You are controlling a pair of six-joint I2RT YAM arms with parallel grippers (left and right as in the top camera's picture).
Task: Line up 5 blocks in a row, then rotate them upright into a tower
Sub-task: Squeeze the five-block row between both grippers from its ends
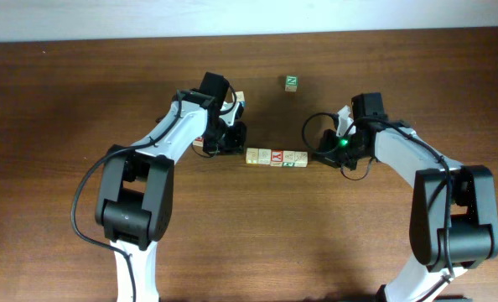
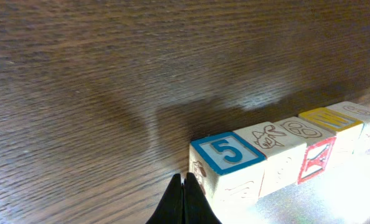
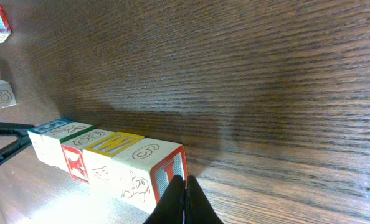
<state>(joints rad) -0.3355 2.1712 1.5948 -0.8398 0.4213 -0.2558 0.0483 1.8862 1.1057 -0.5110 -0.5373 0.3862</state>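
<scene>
Left fingers (image 2: 172, 205), closed and empty, touch the blue 5 cube (image 2: 225, 155) ending a row (image 1: 277, 157) of five cubes on the counter (image 1: 64, 101); right fingers (image 3: 175, 205), likewise closed, meet the opposite end. Three loose cubes (image 1: 238, 99) lie apart, one a green Z cube (image 1: 291, 82).

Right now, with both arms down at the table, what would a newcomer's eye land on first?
A tight row of cubes lies mid-table with an arm at each end. The left gripper, shut, sits at the end by the blue 5 cube. The right gripper, also shut, sits against the red-faced end cube. A green-framed cube stands alone farther back.
</scene>
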